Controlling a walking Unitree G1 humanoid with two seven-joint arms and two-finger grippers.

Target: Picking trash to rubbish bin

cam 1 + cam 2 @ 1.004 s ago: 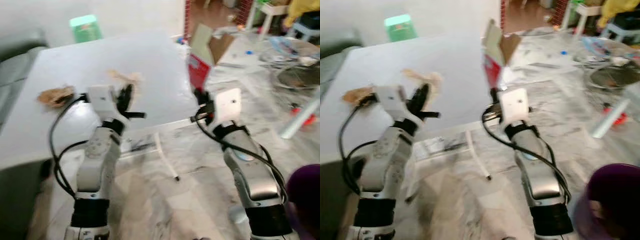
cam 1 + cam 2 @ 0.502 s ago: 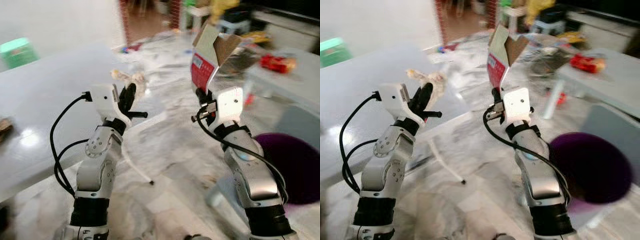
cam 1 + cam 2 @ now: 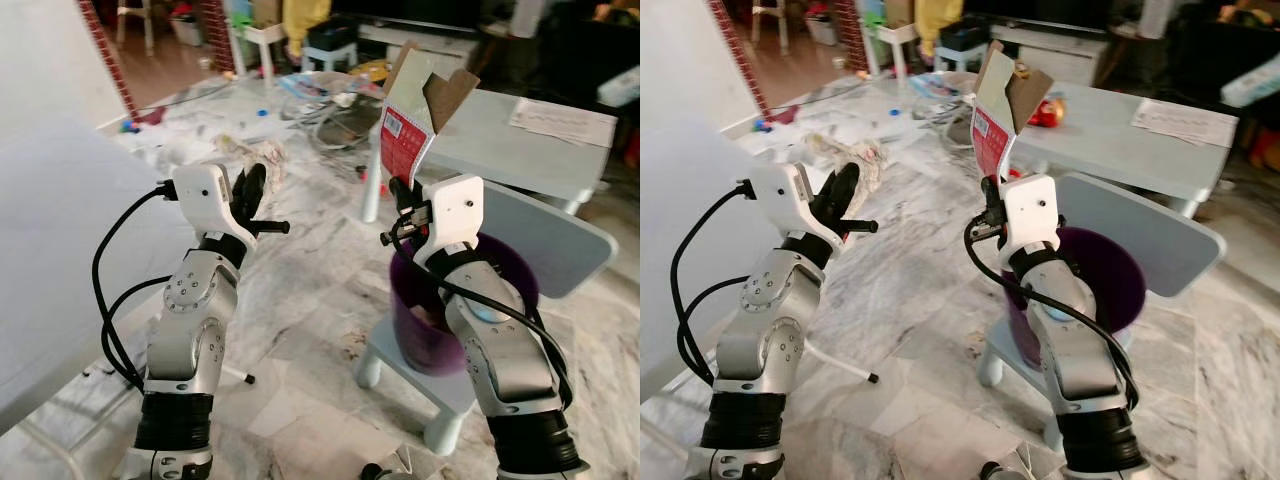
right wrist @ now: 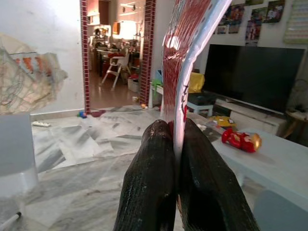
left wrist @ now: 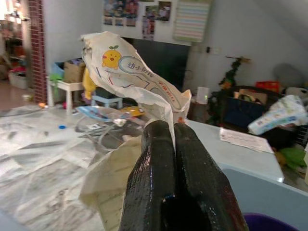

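My right gripper (image 3: pixel 400 190) is shut on a red and white carton (image 3: pixel 410 120) with its brown top flaps open, held upright above the purple rubbish bin (image 3: pixel 440 310). The carton's red side (image 4: pixel 185 57) rises between the black fingers (image 4: pixel 149 192) in the right wrist view. My left gripper (image 3: pixel 250 185) is shut on a crumpled printed paper wrapper (image 3: pixel 262 158), held up over the marble floor to the left of the bin. The wrapper (image 5: pixel 134 77) sticks up past the closed fingers (image 5: pixel 156 178) in the left wrist view.
The bin stands on a low grey chair (image 3: pixel 545 240). A grey table (image 3: pixel 520 130) with papers lies behind it. A white table (image 3: pixel 50 240) is at my left. Toys, stools and clutter (image 3: pixel 310 90) crowd the far floor.
The camera has swung to the right: the white table slid off to the left and the purple bin on the grey chair came under my right arm. Both grippers kept their hold.
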